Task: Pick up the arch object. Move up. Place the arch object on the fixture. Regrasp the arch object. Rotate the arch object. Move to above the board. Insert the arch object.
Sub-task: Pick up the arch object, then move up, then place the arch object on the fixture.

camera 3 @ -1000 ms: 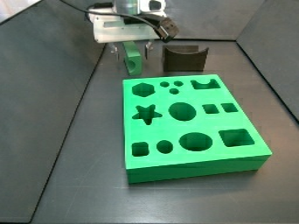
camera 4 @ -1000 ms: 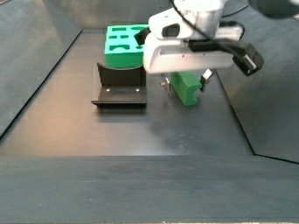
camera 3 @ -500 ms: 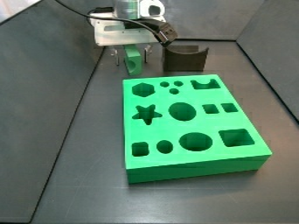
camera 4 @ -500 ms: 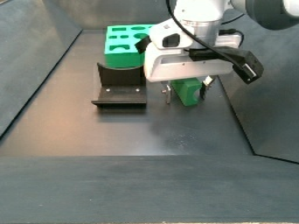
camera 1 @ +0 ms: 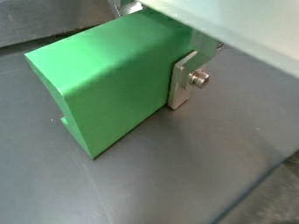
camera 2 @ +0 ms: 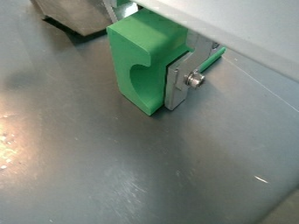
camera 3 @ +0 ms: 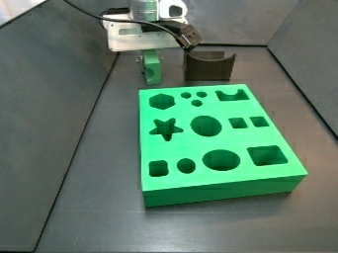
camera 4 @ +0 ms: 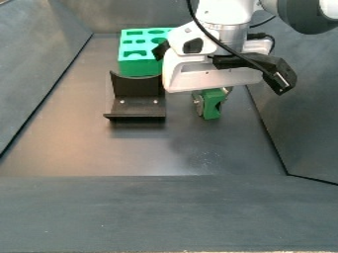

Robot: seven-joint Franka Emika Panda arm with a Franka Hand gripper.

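The end effector (camera 4: pixel 211 102) is down at the floor, closed on the arch block (camera 4: pixel 211 103), its silver fingers (camera 2: pixel 180 85) pressed against the block's sides in both wrist views. The block (camera 3: pixel 153 67) stands upright on the dark floor just beside the fixture (camera 3: pixel 208 65), toward the far edge. The board (camera 3: pixel 215 142) lies flat, nearer the middle of the floor.
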